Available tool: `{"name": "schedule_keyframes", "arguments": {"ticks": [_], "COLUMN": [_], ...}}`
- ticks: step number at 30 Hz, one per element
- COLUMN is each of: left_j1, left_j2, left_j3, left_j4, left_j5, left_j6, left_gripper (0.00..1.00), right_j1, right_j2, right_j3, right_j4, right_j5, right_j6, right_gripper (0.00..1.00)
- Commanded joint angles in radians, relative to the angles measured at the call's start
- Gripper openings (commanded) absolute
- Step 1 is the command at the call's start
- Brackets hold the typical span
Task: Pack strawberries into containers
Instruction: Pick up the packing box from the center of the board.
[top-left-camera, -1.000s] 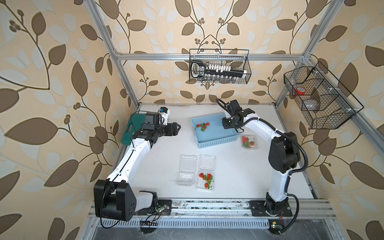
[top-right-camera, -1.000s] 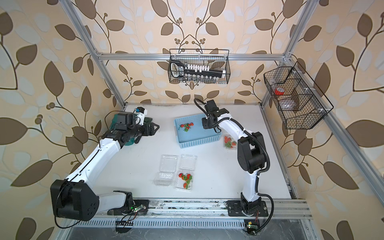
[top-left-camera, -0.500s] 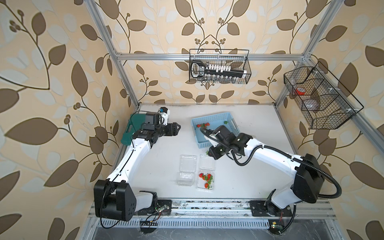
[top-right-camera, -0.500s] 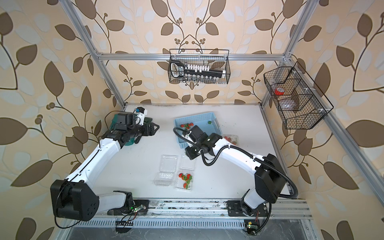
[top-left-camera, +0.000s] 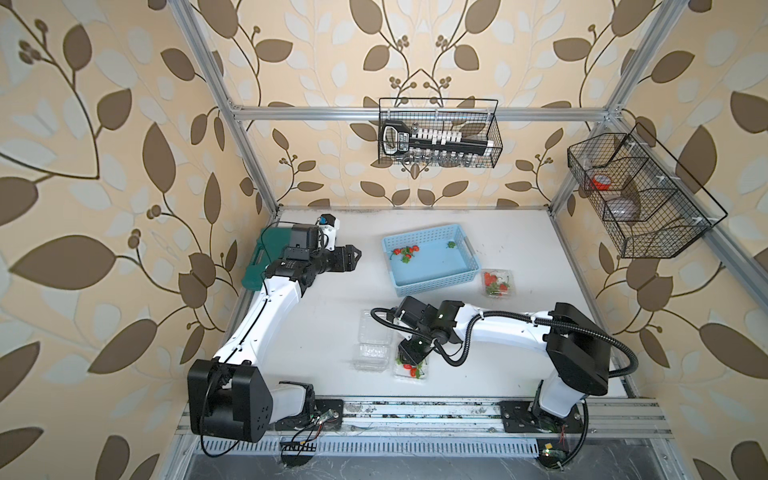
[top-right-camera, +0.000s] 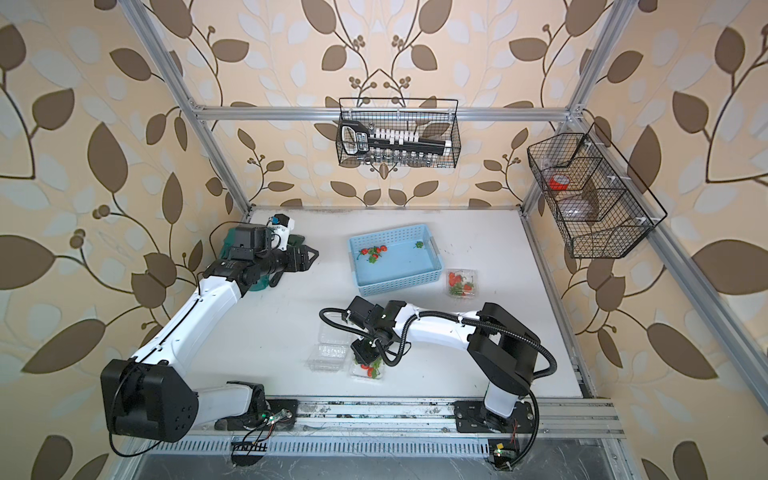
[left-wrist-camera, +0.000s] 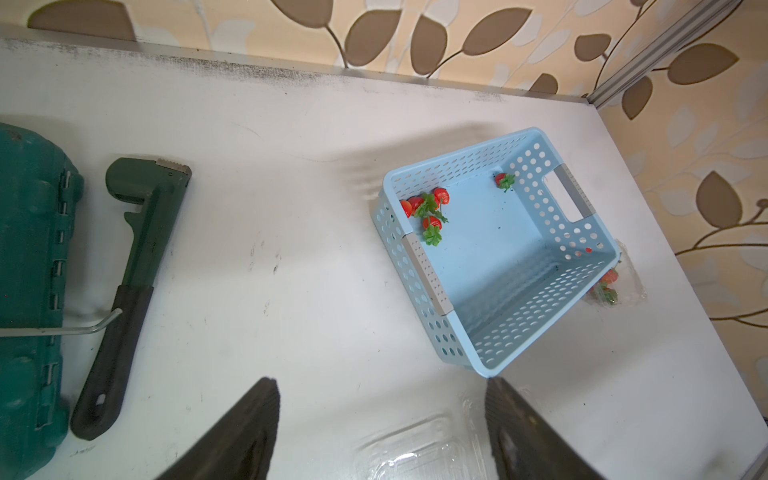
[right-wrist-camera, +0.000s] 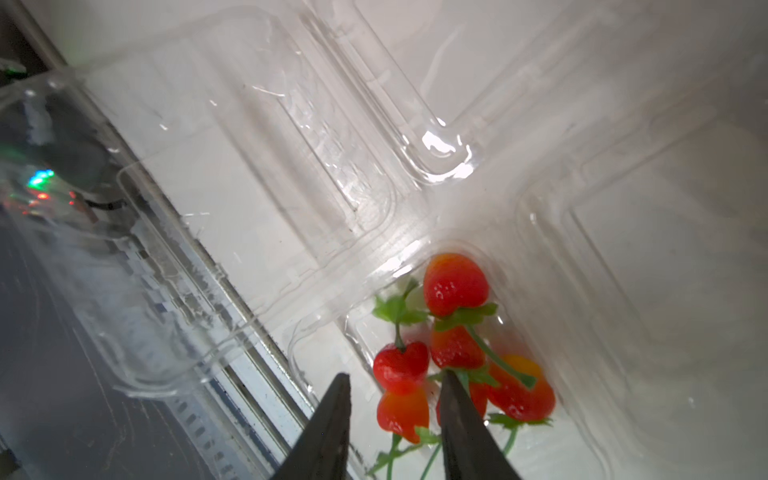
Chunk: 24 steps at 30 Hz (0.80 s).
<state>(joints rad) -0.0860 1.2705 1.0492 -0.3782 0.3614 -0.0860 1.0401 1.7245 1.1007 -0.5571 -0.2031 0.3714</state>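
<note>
Right wrist view looks down past the right gripper (right-wrist-camera: 395, 376) into the front container (right-wrist-camera: 582, 291), a clear clamshell with its lid folded back. The jaws stand a narrow way apart and clamp nothing. A small heap of strawberries (right-wrist-camera: 455, 286) lies in the tray corner just beyond the tips, and one berry shows through the gap.

In both top views the right arm reaches across the front of the table (top-left-camera: 324, 324), with its gripper (top-left-camera: 411, 353) pointing down over that container. Just beside it sits the empty container (top-left-camera: 371, 357), lid open.

The third container (top-left-camera: 510, 276) rests just beside a corner of the blue basket (top-left-camera: 432, 286). It holds red fruit, and its lid looks shut, though the view is too small to be sure. Inside the basket, four berries (top-left-camera: 405, 251) cluster near one corner and a lone berry (top-left-camera: 451, 245) lies by the far wall.

The left gripper (left-wrist-camera: 380, 380) hangs above bare table between the green tool case (top-left-camera: 259, 266) and the basket, its jaws spread wide and empty. A dark wrench (left-wrist-camera: 137, 266) lies alongside the case.
</note>
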Motion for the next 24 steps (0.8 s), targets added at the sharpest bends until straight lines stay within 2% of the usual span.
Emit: {"name": "schedule_keyframes", "arguments": {"ticks": [1,4,9,13,24], "left_j1": [-0.006,-0.006,-0.006,-0.006,-0.008], "left_j2": [-0.027,-0.026,-0.023,-0.024,-0.022], "left_j3": [-0.003,-0.002,-0.003,-0.001,-0.003], "left_j4": [0.01,0.009,0.013,0.014,0.016], "left_j5": [0.004,0.005,0.011,0.016,0.022], "left_j6": [0.008,0.006,0.005,0.002,0.0], "left_gripper": [0.79,0.8,0.79,0.79,0.8], "right_j1": [-0.007,-0.03,-0.091,-0.106,-0.089], "right_j2": [-0.025,-0.073,-0.155,-0.164,-0.148], "right_j3": [-0.02,-0.039,-0.087,-0.095,-0.134], "right_j4": [-0.008,-0.012,-0.079,-0.158,-0.124], "right_j5": [0.036,0.06,0.138,0.23,0.145], "right_j6": [0.028,0.06,0.133,0.184,0.265], "right_gripper": [0.41,0.43,0.42,0.43,0.41]}}
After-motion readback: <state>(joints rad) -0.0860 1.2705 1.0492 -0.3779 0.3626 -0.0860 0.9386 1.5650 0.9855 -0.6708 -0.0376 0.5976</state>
